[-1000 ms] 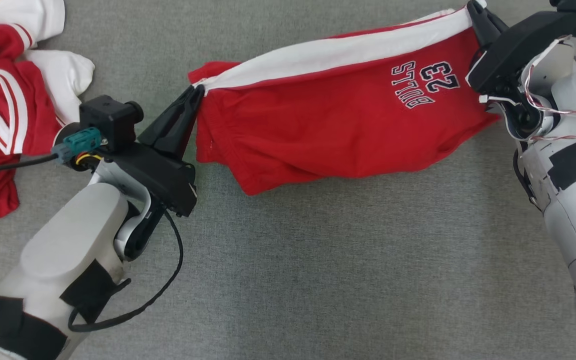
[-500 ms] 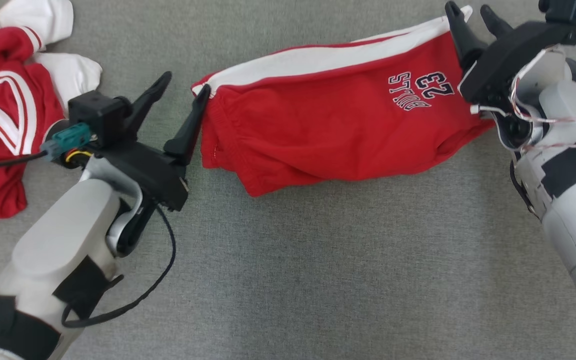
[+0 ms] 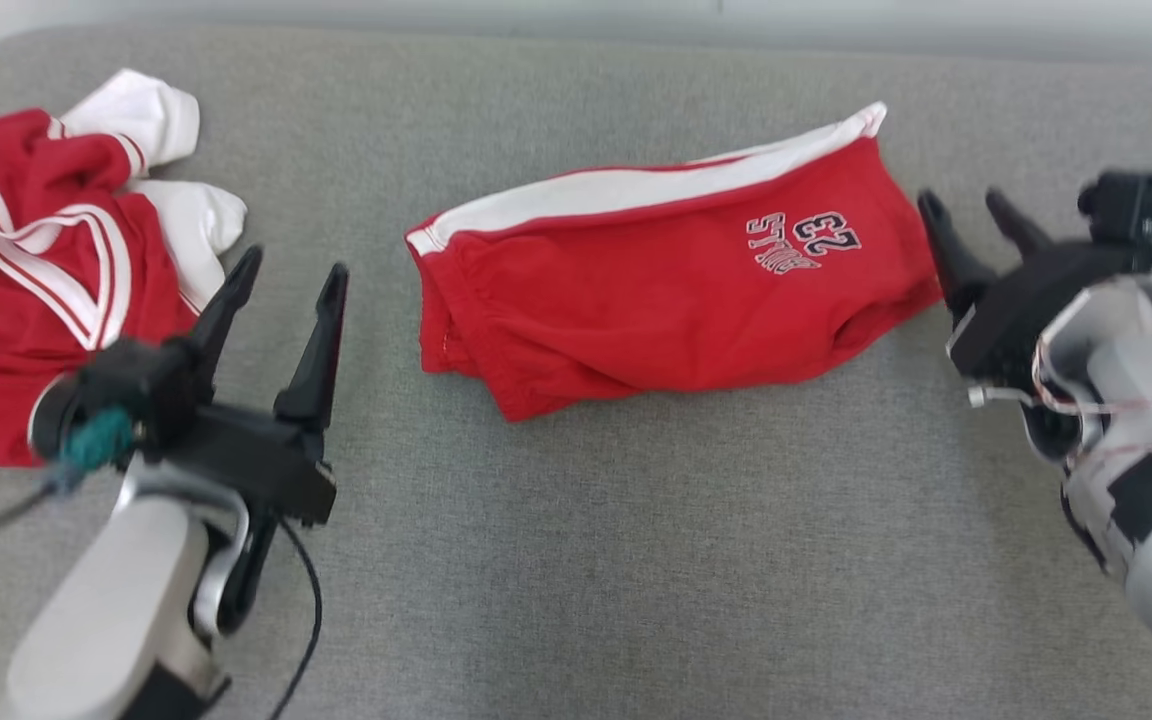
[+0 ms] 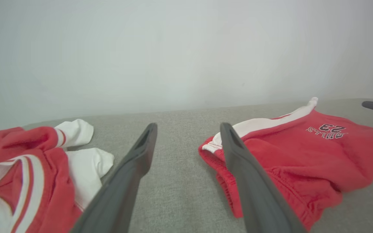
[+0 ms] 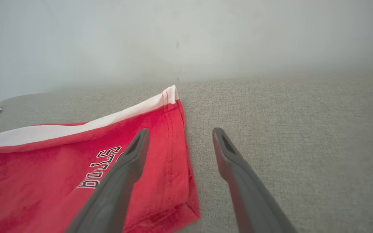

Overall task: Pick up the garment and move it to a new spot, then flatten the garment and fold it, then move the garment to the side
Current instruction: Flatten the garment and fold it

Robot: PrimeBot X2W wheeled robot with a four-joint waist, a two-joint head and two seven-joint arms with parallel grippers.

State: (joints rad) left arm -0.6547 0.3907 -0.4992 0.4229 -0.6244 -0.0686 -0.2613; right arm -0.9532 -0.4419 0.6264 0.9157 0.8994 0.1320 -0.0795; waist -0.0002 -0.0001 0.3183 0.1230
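We see a grey padded surface (image 3: 636, 560) carrying everything. At centre lie the red shorts (image 3: 656, 300), the task's garment, doubled lengthwise with the white side stripe toward the top; we judge the fold laid down and the move aside not yet done. At upper left sits a crumpled red-and-white garment (image 3: 26, 290), apparently set apart. The left gripper (image 3: 294, 265), lower left, and the right gripper (image 3: 960, 200), at right, flank the shorts' two ends, fingers spread and empty, backing away after letting go. The printed number (image 3: 804, 238) is blurred, perhaps 23.
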